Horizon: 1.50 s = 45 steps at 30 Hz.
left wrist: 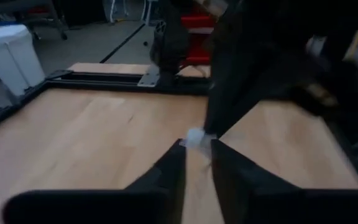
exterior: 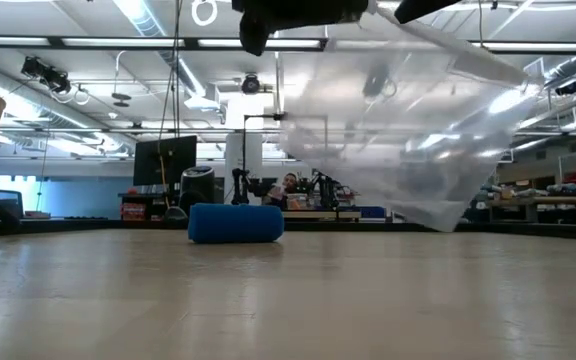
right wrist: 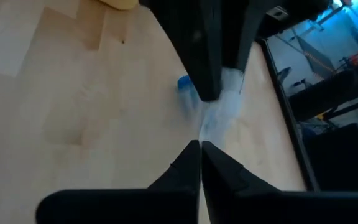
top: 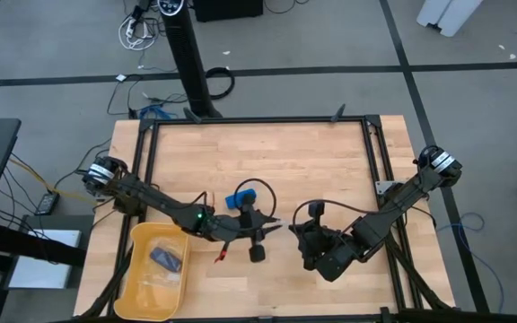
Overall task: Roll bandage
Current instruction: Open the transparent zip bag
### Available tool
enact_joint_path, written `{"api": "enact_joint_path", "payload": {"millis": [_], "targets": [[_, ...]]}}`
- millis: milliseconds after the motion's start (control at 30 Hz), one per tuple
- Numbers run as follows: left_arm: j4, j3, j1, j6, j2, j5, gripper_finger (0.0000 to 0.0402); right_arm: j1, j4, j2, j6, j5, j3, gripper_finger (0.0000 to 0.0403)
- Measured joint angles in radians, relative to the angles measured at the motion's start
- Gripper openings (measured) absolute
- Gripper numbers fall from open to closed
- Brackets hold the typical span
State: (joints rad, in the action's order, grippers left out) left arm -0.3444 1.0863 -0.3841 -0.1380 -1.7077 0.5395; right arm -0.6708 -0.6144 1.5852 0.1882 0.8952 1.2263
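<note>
- bandage (exterior: 235, 223) already a rolled blue cylinder, lying centre frame in low view
- left gripper (left wrist: 196, 144) fingers narrow, nipping clear bag (exterior: 408, 130)
- right gripper (right wrist: 201, 146) pinched shut on same bag
- left: apparently bagging

one bandage (top: 240, 198), one plastic bag (exterior: 418, 130), one yellow tray (top: 142, 292) with a darker blue item and more clear plastic in it.
</note>
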Motion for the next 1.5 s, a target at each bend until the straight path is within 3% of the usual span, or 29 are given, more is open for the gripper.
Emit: {"api": "enact_joint_path", "payload": {"millis": [133, 400, 667, 900, 1133, 1500], "targets": [[0.009, 0.0, 0.001, 0.06, 0.0, 0.002, 0.001, -0.013, -0.011, -0.008, 0.073, -0.025, 0.0, 0.0035], [0.081, -0.002, -0.016, 0.24, 0.0, 0.029, 0.0004, -0.068, -0.003, -0.019, 0.198, -0.026, 0.0, 0.0076], [0.066, -0.002, -0.063, 0.473, 0.0, 0.026, 0.0002, 0.02, 0.12, -0.018, 0.185, -0.087, 0.0, 0.0086], [0.065, -0.002, -0.068, 0.464, 0.0, 0.044, 0.0001, 0.071, 0.23, -0.017, 0.098, -0.229, 0.0, 0.0084], [0.055, -0.002, -0.068, 0.446, 0.0, 0.074, 0.0001, 0.08, 0.229, -0.017, 0.096, -0.234, 0.0, 0.0072], [0.025, -0.002, -0.067, 0.44, 0.0, 0.082, 0.0, 0.089, 0.212, -0.017, 0.09, -0.207, 0.0, 0.0022]]}}
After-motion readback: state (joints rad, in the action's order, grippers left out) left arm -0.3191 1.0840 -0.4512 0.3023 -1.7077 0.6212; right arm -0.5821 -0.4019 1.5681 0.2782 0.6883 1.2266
